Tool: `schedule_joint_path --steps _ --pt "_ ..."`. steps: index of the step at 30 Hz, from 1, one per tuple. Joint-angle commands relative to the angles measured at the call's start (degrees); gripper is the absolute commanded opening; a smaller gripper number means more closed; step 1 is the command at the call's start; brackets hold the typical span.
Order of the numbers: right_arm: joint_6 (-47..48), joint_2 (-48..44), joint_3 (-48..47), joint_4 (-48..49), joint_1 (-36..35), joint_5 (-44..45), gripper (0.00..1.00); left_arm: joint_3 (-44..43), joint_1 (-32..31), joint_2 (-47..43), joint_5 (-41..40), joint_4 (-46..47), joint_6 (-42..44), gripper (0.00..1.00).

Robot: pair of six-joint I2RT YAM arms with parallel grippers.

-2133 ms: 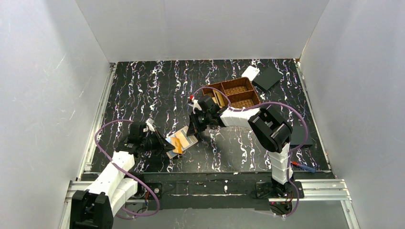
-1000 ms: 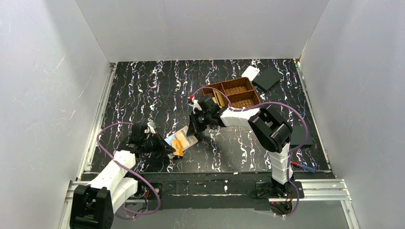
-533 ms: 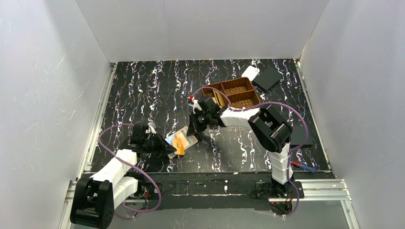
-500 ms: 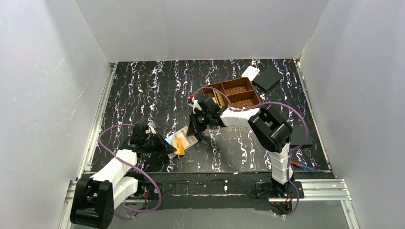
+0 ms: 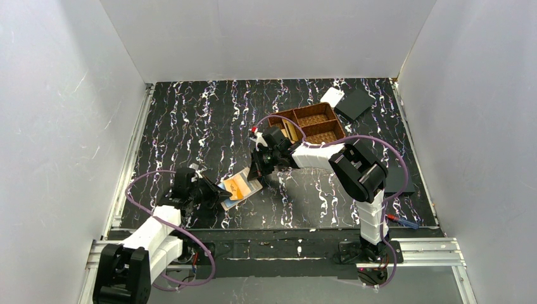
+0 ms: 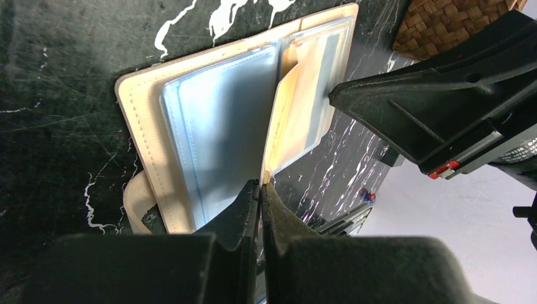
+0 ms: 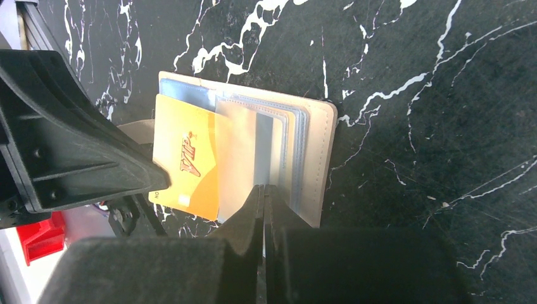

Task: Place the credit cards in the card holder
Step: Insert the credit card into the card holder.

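Your left gripper (image 6: 261, 188) is clamped shut on the edge of a thin orange-yellow plastic credit card (image 7: 187, 161), held edge-first so it can slide into the flat tan bifold card holder (image 7: 320, 158). The holder lies open on the black marbled bench (image 5: 190, 114), toward the near side, between the two arms. Your right gripper (image 7: 264, 190) is pinched shut on one clear plastic sleeve (image 7: 237, 152), apparently to part the pages for the card. The card looks only partly in. What look like more yellow cards (image 5: 289, 132) wait in the brown woven basket (image 5: 329, 121), farther right.

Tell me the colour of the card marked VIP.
The credit card is orange-yellow; the right wrist view shows it best.
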State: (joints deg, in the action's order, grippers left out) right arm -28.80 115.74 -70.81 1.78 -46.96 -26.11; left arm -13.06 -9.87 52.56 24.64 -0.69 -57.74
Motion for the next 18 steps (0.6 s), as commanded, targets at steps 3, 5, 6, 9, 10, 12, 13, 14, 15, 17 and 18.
schedule_joint_path --steps 3,5,6,9,10,12,13,14,15,17,18 --pt "0.85 2.38 0.58 -2.77 -0.41 3.29 0.01 2.26 0.33 2.29 -1.95 3.98 -3.67 0.0" --pt "0.83 2.25 0.65 -2.75 -0.41 3.39 0.01 2.69 0.33 1.62 -2.41 3.94 -3.91 0.0" --pt "0.84 2.21 0.67 -2.75 -0.41 3.49 0.01 2.95 0.37 1.06 -2.79 3.86 -4.08 0.0" --pt "0.72 2.29 0.8 -2.68 -0.5 3.39 0.01 3.62 0.36 -0.54 -3.71 3.94 -4.64 0.0" --pt "0.64 2.29 0.84 -2.54 -0.5 3.37 0.01 3.77 0.35 -0.87 -3.94 3.94 -4.72 0.0" --pt "0.61 2.38 0.8 -2.4 -0.58 3.33 0.01 4.19 0.33 -1.22 -4.16 4.46 -5.21 0.0" --pt "0.51 2.38 0.76 -2.44 -0.59 3.29 0.01 4.45 0.33 -1.23 -4.16 4.8 -5.42 0.0" --pt "0.52 2.45 0.69 -2.4 -0.64 3.32 0.01 4.6 0.34 -1.23 -4.1 5.08 -5.55 0.0" --pt "0.51 2.47 0.63 -2.44 -0.67 3.29 0.01 4.77 0.35 -1.23 -3.96 5.41 -5.56 0.0" --pt "0.5 2.47 0.54 -2.42 -0.76 3.21 0.01 4.99 0.39 -1.05 -3.62 5.94 -5.86 0.0" --pt "0.51 2.47 0.5 -2.4 -0.76 3.21 0.01 5.16 0.31 -0.89 -3.26 6.45 -5.96 0.0"
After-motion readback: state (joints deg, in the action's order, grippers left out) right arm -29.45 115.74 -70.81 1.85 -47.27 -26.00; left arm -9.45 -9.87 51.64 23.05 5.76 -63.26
